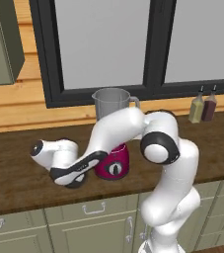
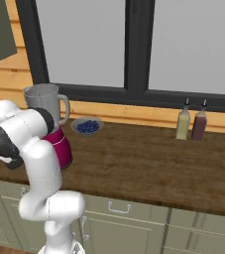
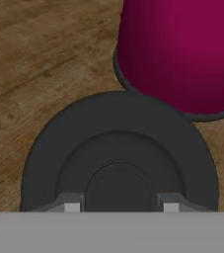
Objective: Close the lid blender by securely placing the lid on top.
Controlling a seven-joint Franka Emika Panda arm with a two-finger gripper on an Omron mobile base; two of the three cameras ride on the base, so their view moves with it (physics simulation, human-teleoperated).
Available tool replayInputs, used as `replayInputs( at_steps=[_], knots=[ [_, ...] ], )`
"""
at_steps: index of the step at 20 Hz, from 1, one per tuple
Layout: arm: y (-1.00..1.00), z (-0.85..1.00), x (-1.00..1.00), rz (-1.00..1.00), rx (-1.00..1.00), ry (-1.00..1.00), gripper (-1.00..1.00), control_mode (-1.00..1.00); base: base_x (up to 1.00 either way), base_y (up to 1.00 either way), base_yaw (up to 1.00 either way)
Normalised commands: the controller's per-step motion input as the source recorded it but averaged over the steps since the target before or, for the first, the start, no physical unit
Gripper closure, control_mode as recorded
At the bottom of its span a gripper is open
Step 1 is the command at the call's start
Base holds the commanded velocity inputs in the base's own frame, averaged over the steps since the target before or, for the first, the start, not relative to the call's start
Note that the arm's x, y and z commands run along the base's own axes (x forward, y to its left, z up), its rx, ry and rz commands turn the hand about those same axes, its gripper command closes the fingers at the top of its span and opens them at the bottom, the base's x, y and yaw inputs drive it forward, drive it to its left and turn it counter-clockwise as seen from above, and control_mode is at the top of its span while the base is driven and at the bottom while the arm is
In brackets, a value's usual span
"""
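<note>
On a wooden bench below a dark-framed window, the white arm reaches low to the left of the blender, its hand close over the bench top. Seen from the hand, the fingers stand open on either side of the raised centre of the lid, which lies flat on the wood just beside the blender's magenta base; whether they press that centre cannot be told. The blender's clear grey jar stands upright and uncovered, its handle turned right in both base views. A small bowl of blue berries sits near the window behind the blender, and two bottles stand side by side well to the right.
</note>
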Motion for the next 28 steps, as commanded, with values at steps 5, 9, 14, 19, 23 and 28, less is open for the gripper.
replayInputs(
  at_steps=[5,9,14,19,23,28],
  knots=[
    [-0.52,0.0,-0.2,-0.09,0.14,-0.35,1.0,-1.0,0.0,0.0,0.0],
    [-0.19,0.29,0.0,-0.03,0.12,-0.16,1.0,-1.0,0.0,0.0,0.0],
    [0.05,0.6,-0.09,0.0,0.01,-0.11,1.0,-1.0,0.0,0.0,0.0],
    [0.14,0.84,-0.16,0.0,0.01,-0.09,1.0,-1.0,0.0,0.0,0.0],
    [0.16,0.9,-0.19,0.0,0.0,-0.06,1.0,-1.0,0.0,0.0,0.0],
    [0.19,0.87,-0.19,0.0,0.0,-0.03,1.0,-1.0,0.0,0.0,0.0]
  ],
)
